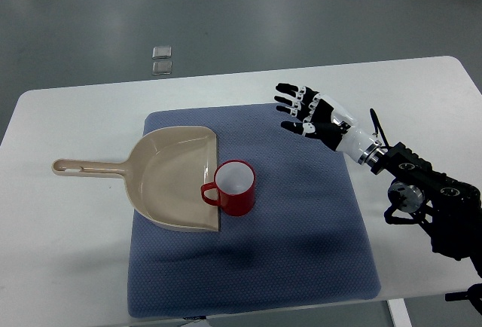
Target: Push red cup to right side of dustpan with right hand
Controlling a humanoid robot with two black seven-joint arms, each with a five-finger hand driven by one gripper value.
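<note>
A white table (68,214) is seen from above, with a blue-grey mat (301,236) laid across its middle. On the mat's left part a beige dustpan (169,176) lies flat, its handle reaching left onto the bare table and its straight open edge facing right. The red cup (236,187) stands upright on the mat, touching that open edge, with its handle turned left over the lip of the pan.

The right hand (310,114) is held above the upper right part of the mat, well apart from the cup. Its fingers (290,99) are spread and extended toward the left, and nothing is gripped. The left hand is not in view.

The step in hand is judged to be the approach; no contact with the cup has been made. Since the cup already sits at the pan's right edge, only a short travel to the right appears to be required. The next move is judged to call for the hand to be lowered to the cup's left or far side, where little room is left by the pan. The cup's handle could catch on the lip, and a high push could tip the cup.

Two small clear items (162,59) lie on the floor beyond the table, clear of the work.
</note>
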